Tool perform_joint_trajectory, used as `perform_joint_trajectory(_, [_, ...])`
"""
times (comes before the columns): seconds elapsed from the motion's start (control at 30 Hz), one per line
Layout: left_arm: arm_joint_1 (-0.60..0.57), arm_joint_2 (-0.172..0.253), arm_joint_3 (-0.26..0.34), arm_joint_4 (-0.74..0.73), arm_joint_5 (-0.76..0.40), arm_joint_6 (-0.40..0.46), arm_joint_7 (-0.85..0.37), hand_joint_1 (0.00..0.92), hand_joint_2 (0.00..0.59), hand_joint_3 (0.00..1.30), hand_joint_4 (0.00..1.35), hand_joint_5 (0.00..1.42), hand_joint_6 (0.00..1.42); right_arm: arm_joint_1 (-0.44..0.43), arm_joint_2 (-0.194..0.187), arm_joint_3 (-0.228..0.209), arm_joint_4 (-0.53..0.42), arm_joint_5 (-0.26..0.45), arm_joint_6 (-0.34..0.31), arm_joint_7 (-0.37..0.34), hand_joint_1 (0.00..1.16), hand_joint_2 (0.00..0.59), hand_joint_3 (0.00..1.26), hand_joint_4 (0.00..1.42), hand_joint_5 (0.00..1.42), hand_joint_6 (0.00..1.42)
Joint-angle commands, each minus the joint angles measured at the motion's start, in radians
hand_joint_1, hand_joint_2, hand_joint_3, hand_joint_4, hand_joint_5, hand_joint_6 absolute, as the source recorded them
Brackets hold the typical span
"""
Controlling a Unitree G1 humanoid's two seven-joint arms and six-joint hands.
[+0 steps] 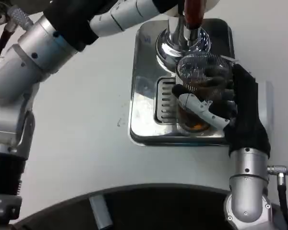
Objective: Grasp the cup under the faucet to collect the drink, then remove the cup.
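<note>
Head view: our right hand [230, 112] is wrapped around the ribbed clear cup [201, 91], which holds brown drink, just below the faucet [185, 40] over the chrome drip tray [144, 96]. We cannot tell our left hand's state.

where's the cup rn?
Head view, right of centre: the cup is held over the steel drip tray, just in front of the faucet, by the right hand.
</note>
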Motion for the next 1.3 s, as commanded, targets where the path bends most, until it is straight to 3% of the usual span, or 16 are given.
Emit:
perform_joint_trajectory(0.03, [0.044,0.027,0.027,-0.035,-0.027,0.012,-0.004,0.000,0.098,0.16,0.19,0.30,0.26,0.040,0.015,0.008,-0.044,-0.013,0.015,0.003,0.93,0.179,0.63,0.74,0.91,0.82])
perform_joint_trajectory(0.77, [0.199,0.070,0.108,-0.132,-0.057,0.065,0.005,0.000,0.097,0.17,0.20,0.31,0.26,0.098,0.012,0.003,-0.127,-0.036,0.020,0.013,0.95,0.148,0.70,0.84,1.04,1.00])
perform_joint_trajectory(1.3, [0.404,0.099,0.171,-0.282,-0.080,0.135,0.035,0.000,0.097,0.17,0.21,0.32,0.27,0.215,0.004,-0.012,-0.303,-0.034,0.027,0.061,0.97,0.132,0.74,0.89,1.08,1.09])
